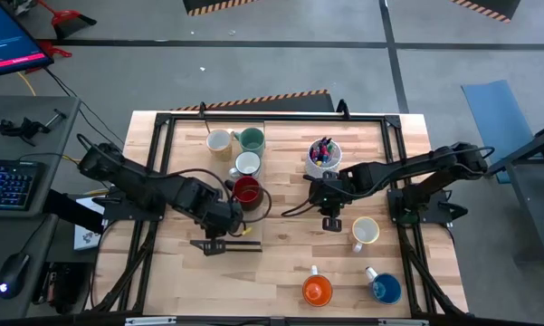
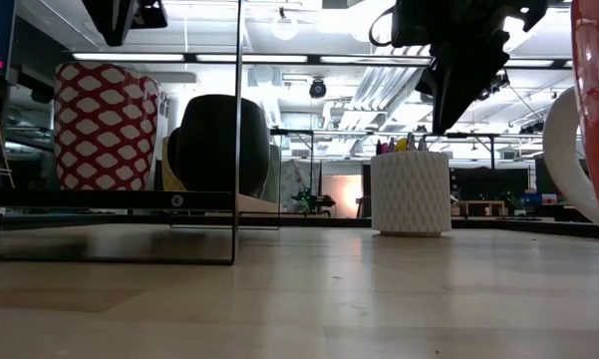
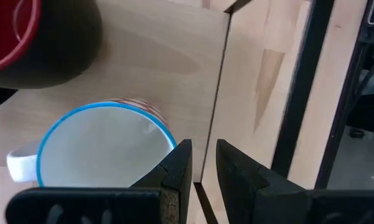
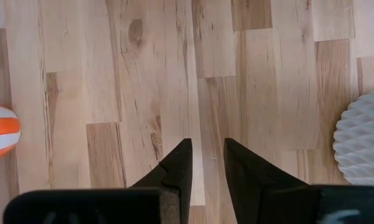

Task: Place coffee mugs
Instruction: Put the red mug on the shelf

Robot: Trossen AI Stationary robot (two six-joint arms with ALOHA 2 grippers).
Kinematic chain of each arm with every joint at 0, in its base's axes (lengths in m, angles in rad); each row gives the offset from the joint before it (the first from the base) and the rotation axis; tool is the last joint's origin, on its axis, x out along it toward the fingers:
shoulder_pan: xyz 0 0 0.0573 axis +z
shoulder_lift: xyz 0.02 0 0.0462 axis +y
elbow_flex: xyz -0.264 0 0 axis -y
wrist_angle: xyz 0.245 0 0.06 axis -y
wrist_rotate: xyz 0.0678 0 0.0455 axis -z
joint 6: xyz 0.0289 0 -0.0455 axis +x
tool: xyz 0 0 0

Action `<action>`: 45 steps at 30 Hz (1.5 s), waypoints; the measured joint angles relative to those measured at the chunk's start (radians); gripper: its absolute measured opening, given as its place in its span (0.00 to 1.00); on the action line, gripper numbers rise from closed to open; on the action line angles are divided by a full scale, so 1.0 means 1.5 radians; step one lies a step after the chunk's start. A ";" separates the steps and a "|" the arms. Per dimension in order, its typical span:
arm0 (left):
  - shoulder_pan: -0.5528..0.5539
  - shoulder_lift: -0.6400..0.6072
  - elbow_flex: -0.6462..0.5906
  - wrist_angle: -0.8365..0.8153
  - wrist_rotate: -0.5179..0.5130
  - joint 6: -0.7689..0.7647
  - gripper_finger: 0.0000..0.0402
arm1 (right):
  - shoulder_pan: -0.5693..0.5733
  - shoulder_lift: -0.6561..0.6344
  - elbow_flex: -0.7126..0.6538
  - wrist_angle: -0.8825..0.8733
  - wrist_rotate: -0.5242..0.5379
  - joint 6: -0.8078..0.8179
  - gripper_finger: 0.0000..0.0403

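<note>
High view — red mug beside left claw.

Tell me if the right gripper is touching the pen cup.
Apart. The right wrist view shows bare table between the right gripper and the pen cup; its jaws hold nothing.

Overhead layout: four coffee mugs cluster inside the frame at the table's rear left. The pen cup stands right of them. One mug lies nearer the front right; two more mugs sit side by side at the front edge.
</note>
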 joint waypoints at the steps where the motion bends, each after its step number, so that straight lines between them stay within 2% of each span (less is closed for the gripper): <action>1: 0.000 0.000 0.000 0.000 -0.002 0.001 0.15 | 0.000 0.000 0.000 0.000 0.000 0.000 0.18; 13: -0.001 0.037 0.000 0.007 0.053 0.024 0.15 | 0.000 0.000 0.000 0.000 0.000 0.000 0.18; 21: -0.001 0.068 0.000 -0.012 0.057 0.035 0.15 | 0.000 0.000 0.000 0.000 0.000 0.000 0.18; 24: -0.001 0.070 0.000 -0.050 0.057 0.033 0.15 | 0.000 0.000 0.000 0.000 0.000 0.000 0.18; 45: 0.008 0.065 -0.081 -0.037 0.004 0.038 0.15 | 0.000 0.000 0.000 -0.001 0.000 0.000 0.18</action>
